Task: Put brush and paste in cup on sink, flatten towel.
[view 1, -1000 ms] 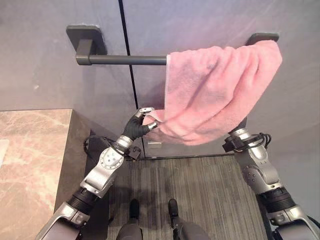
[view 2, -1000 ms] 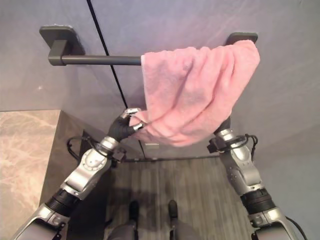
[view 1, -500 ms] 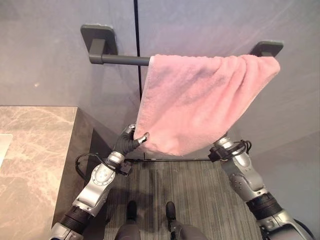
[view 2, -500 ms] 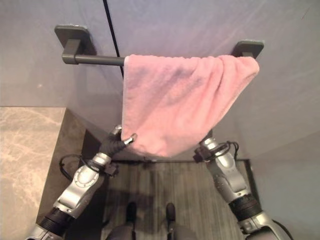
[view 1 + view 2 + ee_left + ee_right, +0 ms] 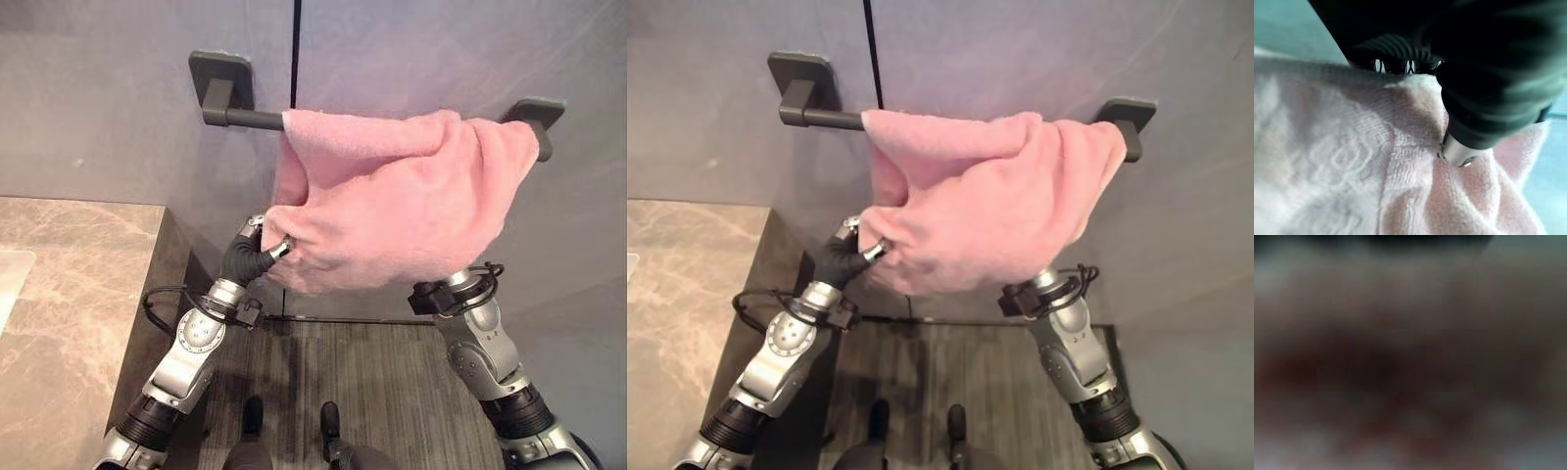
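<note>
A pink towel hangs over a dark towel bar on the grey wall and covers most of the bar's length. Its lower part is bunched and folded up. My left hand is shut on the towel's lower left corner, held up beside the wall seam; in the left wrist view a finger presses into the pink towel. My right hand is tucked under the towel's lower right edge, with just its wrist showing.
A brown marble counter lies at the left, with a pale basin edge at its far left. The bar's brackets stand out from the wall. A dark striped floor lies below.
Half a second ago the towel hung down smooth; now both arms have lifted its lower edge, so it bunches up. Its top edge has spread a little further left along the bar.
</note>
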